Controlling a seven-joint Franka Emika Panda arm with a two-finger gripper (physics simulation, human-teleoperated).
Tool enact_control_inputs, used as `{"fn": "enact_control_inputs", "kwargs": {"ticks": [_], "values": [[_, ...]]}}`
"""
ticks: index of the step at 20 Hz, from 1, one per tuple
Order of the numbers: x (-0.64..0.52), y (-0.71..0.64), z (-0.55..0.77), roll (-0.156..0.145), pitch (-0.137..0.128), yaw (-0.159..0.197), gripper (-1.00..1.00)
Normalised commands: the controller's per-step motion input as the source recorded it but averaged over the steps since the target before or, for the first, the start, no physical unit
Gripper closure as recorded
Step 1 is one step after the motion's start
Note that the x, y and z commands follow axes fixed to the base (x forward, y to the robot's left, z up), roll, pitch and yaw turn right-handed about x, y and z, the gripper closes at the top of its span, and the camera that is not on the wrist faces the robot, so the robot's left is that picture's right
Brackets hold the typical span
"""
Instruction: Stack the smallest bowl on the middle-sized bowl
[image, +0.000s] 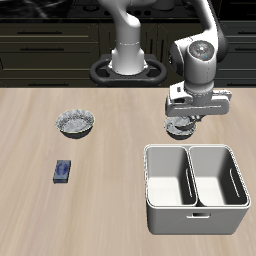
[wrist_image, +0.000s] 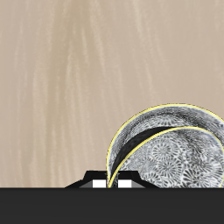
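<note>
My gripper (image: 181, 121) is low over two bowls that stand just behind the white bin. In the wrist view the gripper (wrist_image: 110, 185) has its fingertips close together on the rim of the smallest bowl (wrist_image: 179, 162), grey-white speckled with a dark outside. It sits inside the rim of the middle-sized bowl (wrist_image: 156, 118), which shows as a wider scalloped ring around it. I cannot tell whether the small bowl rests in it or hangs just above it. In the exterior view the two bowls (image: 179, 129) are only partly hidden under the gripper.
The largest matching bowl (image: 75, 123) stands apart on the far side of the table. A small blue box (image: 62, 172) lies nearer the front edge. A white two-compartment bin (image: 148, 190) stands in front of the gripper.
</note>
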Motion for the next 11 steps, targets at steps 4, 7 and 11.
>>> {"fn": "enact_control_inputs", "kwargs": {"ticks": [4,7,11], "values": [[-0.07,0.00,0.07,-0.019,0.015,-0.028,-1.00],[-0.06,0.03,0.08,0.008,-0.002,-0.007,-1.00],[-0.11,0.06,0.14,0.017,-0.027,-0.004,-1.00]]}}
